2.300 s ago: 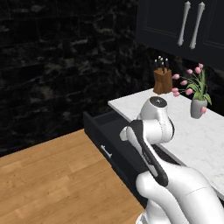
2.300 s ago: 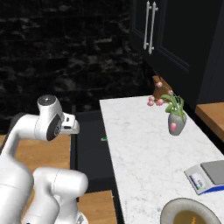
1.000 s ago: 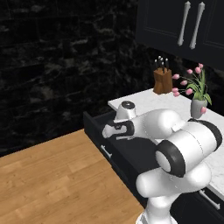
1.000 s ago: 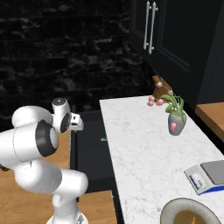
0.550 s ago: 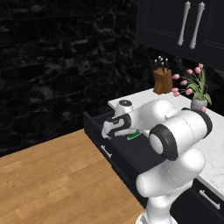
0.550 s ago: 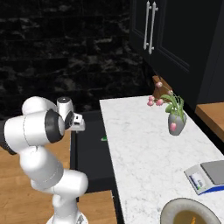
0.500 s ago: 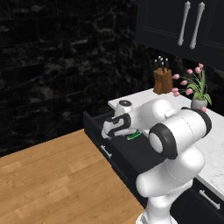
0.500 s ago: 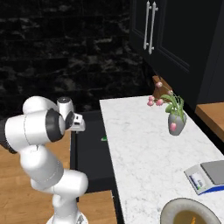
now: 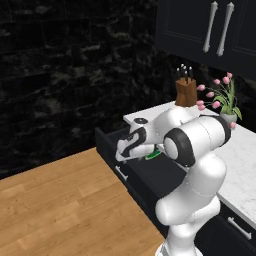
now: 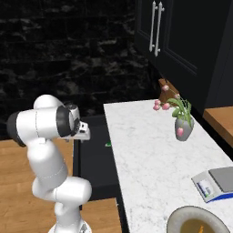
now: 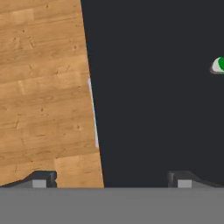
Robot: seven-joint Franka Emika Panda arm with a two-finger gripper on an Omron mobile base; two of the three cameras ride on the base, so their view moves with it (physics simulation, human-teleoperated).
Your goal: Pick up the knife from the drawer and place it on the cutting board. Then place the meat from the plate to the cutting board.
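Over the open black drawer (image 9: 150, 172), near its front edge, hangs the white arm's two-finger gripper (image 11: 109, 178), its jaws spread wide with nothing between them. Seen from the hand camera, one dark fingertip stands over the wooden floor (image 11: 43, 87) outside the drawer front and the other over the dark inside, with the small silver bar handle (image 11: 93, 113) between them. So the hand straddles the front wall rather than the thing it is after.

That thing, the small slim knife with the bright green handle (image 9: 154, 154), lies on the drawer floor, towards the side nearest the white marble worktop (image 10: 150, 150). In the hand view only its end shows, at the right edge (image 11: 218, 65), well apart from both fingertips. From the right base camera it is a small green speck (image 10: 108, 144) just beside the worktop's left edge.

The first step appears to be in hand: reaching for the knife, with no grip yet made. The next move probably calls for carrying the hand further into the drawer, across towards the worktop side, until the knife lies between the jaws, then turning the wrist so the fingers close across the slim handle, then going down. The drawer is deep and the knife low and thin, so the descent will likely need to be close to the floor.

At the worktop's near corner the round grey-rimmed plate (image 10: 182, 218) shows, untouched.
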